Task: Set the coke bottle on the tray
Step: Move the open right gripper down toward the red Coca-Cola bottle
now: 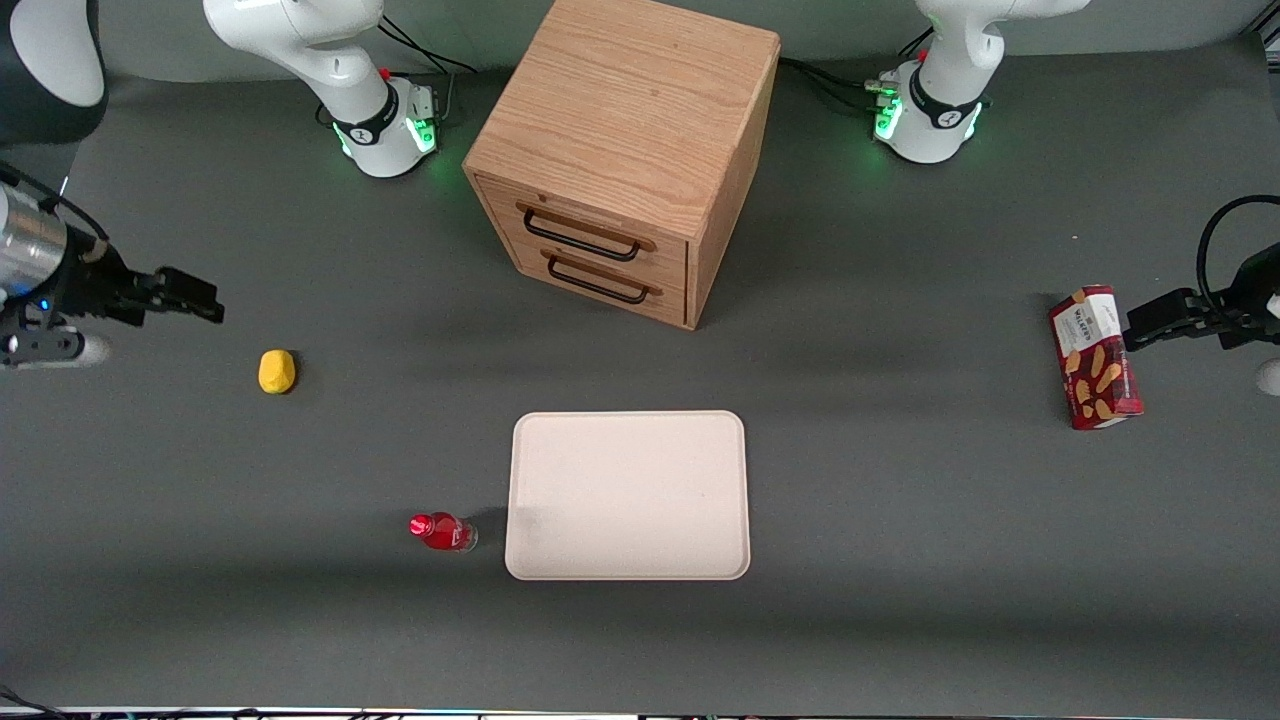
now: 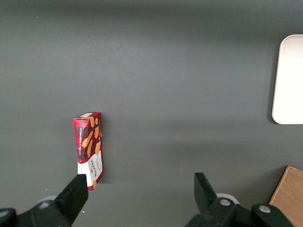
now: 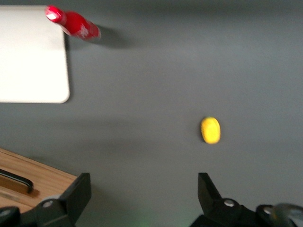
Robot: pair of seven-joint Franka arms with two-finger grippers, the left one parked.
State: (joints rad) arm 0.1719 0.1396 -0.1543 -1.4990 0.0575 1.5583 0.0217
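The coke bottle (image 1: 441,531), small with a red cap and red label, stands on the table just beside the tray's near corner, toward the working arm's end. It also shows in the right wrist view (image 3: 73,23). The tray (image 1: 628,495) is flat, pale cream and bare; it shows in the right wrist view too (image 3: 31,61). My gripper (image 1: 205,297) hangs above the table at the working arm's end, well away from the bottle and farther from the front camera than it. It is open and empty, with the fingers (image 3: 80,191) wide apart.
A wooden cabinet (image 1: 625,150) with two drawers stands farther from the front camera than the tray. A yellow lump (image 1: 277,371) lies between my gripper and the bottle. A red biscuit box (image 1: 1095,357) stands toward the parked arm's end.
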